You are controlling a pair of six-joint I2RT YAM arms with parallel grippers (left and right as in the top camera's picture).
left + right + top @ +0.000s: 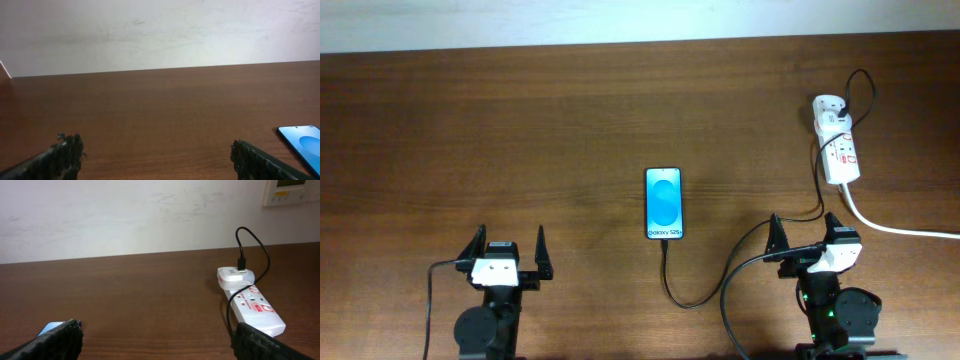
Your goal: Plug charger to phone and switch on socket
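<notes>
Charger (665, 272): tip appeared seated in phone (663, 203), centre. Socket (836, 140), far right: switch state indiscernible, probably still to do. Left end effector (508, 245) and right end effector (803, 230) stood wide, empty.

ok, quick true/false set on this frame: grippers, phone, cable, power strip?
1. The left gripper and right gripper are both open and empty. True.
2. The slim black-edged smartphone lies screen-down. False: its bright blue screen faces up.
3. The thin black charger cable reaches the smartphone's near short edge. True, though the views cannot show whether its tip is seated.
4. The elongated white power strip sits on the left arm's side. False: it lies at the far right, ahead of the right gripper.
5. The right gripper touches the power strip. False: a clear gap separates them.
</notes>
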